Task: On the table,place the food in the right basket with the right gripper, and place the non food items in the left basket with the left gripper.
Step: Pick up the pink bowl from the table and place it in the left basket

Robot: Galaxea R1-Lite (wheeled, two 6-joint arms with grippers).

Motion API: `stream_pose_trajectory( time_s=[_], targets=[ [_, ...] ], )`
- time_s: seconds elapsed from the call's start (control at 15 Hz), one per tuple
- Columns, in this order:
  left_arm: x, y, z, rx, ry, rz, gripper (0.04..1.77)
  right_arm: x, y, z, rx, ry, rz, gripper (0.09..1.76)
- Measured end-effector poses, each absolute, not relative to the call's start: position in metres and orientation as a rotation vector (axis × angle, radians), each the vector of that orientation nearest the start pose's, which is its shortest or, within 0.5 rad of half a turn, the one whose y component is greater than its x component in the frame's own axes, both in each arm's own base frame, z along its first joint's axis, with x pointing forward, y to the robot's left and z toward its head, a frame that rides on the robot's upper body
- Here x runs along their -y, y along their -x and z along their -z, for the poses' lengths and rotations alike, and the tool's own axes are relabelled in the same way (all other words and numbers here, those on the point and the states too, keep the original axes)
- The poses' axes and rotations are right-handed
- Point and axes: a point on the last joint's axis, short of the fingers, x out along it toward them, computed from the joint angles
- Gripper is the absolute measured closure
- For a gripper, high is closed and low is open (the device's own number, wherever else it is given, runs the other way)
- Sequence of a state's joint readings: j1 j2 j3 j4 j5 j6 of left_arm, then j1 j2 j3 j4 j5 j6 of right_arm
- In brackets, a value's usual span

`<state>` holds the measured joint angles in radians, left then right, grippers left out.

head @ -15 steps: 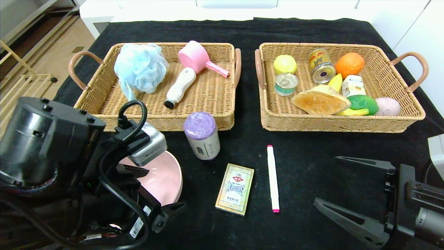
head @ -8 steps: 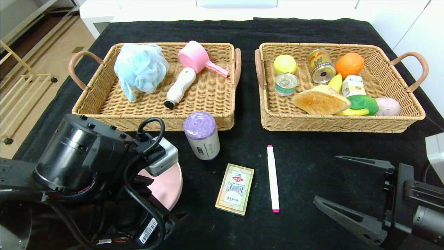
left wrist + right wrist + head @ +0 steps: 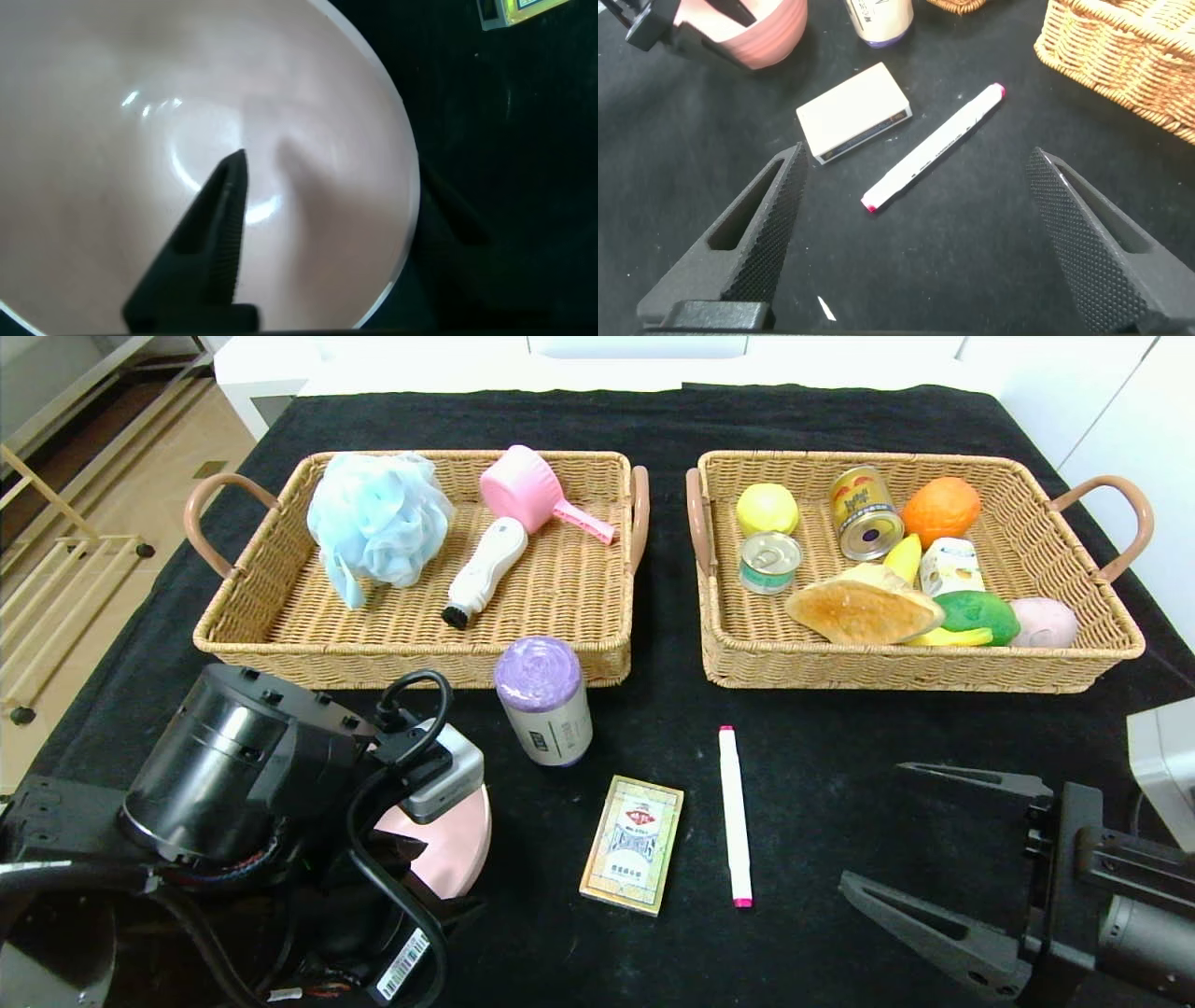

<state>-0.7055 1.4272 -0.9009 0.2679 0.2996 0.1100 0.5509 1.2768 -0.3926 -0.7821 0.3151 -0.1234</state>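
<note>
Black tablecloth [image 3: 822,756], wooden rack [image 3: 56,560] on tan floor, white cabinets [image 3: 1120,420]

Black cloth covers the table [image 3: 812,765]. Both the left basket [image 3: 560,607] and the right basket [image 3: 1046,551] are tan woven wicker with brownish-pink handles. In the left: a pale blue bath pouf [image 3: 376,520], a pink scoop [image 3: 534,493], a white brush [image 3: 485,569] with a black tip. In the right: a yellow ball [image 3: 766,509], a gold can [image 3: 865,512], an orange [image 3: 940,511], golden-brown bread [image 3: 861,608], a green fruit [image 3: 977,615], a pale pink item [image 3: 1044,623]. On the cloth: a lilac-topped roll [image 3: 544,700] with a white label, a pink bowl [image 3: 459,826], a yellow-edged card box [image 3: 633,844] with red and white print, a white marker [image 3: 734,814] with a pink end.
</note>
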Motion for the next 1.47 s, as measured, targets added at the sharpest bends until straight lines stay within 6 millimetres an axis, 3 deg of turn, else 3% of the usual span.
stream_pose_trajectory(
  time_s=[0.2,0.33,1.2,1.47],
  targets=[
    [0.1356,-0.1694,-0.2010,-0.685,-0.491,0.425,1.03,-0.1021,-0.1531,-0.1883,-0.059,0.128,-0.871,0.14],
    [0.1356,-0.1695,-0.2011,-0.681,-0.493,0.421,1.66,-0.1026,-0.1539,-0.1873,-0.063,0.129,-0.871,0.14],
    [0.1353,-0.1690,-0.1960,-0.702,-0.498,0.423,1.63,-0.1028,-0.1546,-0.1876,-0.063,0.127,-0.870,0.14],
    [0.1333,-0.1677,-0.2026,-0.676,-0.498,0.395,1.63,-0.1027,-0.1546,-0.1876,-0.064,0.126,-0.869,0.14]
  ],
)
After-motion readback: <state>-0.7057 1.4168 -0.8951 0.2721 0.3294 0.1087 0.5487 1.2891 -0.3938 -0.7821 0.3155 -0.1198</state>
